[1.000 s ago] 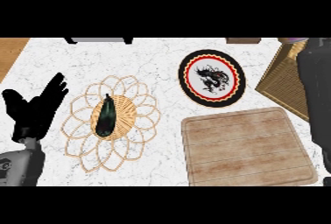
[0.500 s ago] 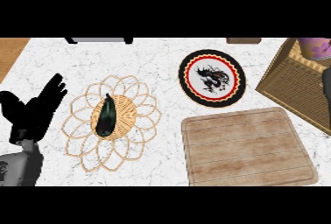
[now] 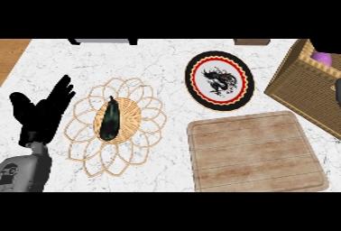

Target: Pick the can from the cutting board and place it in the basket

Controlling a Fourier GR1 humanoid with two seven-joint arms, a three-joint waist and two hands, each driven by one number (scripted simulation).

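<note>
Cutting board (image 3: 256,151): no can on it. The only candidate is a small purple thing (image 3: 324,57) up and right of the board, inside the wicker basket (image 3: 300,94) near its far corner, and partly hidden. I read that as the can, so the place step looks done or nearly done. Can't tell whether it sits in the basket or hangs just over it.

Right hand: can't tell its state. Only a dark sliver of the right forearm (image 3: 338,92) and part of the hand show at the frame edge, right of the board and over the basket. Whether the hand is on the can isn't visible.

Left hand (image 3: 43,113): well left of the board, beyond the woven mat (image 3: 130,119). Fingers straight, spread, pointing up, holding nothing. Resting.

Also there: a dark long vegetable (image 3: 110,118) on the mat left of the board, and a dragon plate (image 3: 220,81) just past the board's far edge.

Handling, my judgement: the can should be stiff, light and smooth-walled, so it's slippery and will roll if laid on its side. Take it round the side wall at about mid-height, thumb opposite the fingers, and keep it upright. If a regrasp inside the basket is needed, the wicker wall crowds a side approach, so come in from above.
</note>
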